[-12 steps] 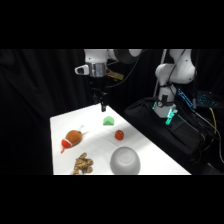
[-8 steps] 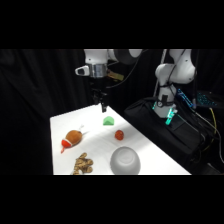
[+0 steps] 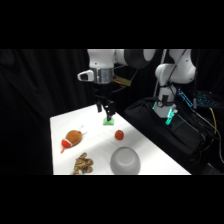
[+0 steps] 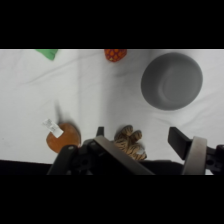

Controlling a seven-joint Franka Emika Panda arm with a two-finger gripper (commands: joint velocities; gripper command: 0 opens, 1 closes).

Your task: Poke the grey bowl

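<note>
Hovering my gripper (image 3: 105,109) with jaws spread empty, well apart from grey bowl (image 3: 124,161), red ball (image 3: 119,135) between.

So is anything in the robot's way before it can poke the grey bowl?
Nothing visible blocks it. The gripper hangs high above the table's far part, and the grey bowl sits uncovered at the near edge, with the small red ball just off that line.

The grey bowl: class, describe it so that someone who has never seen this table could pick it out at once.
Start at the white table and go to its near edge, the end farthest from the gripper. The grey bowl sits there, right of a brown striped toy and nearer than the small red ball. It is the largest thing there, plain matte grey and round.
</note>
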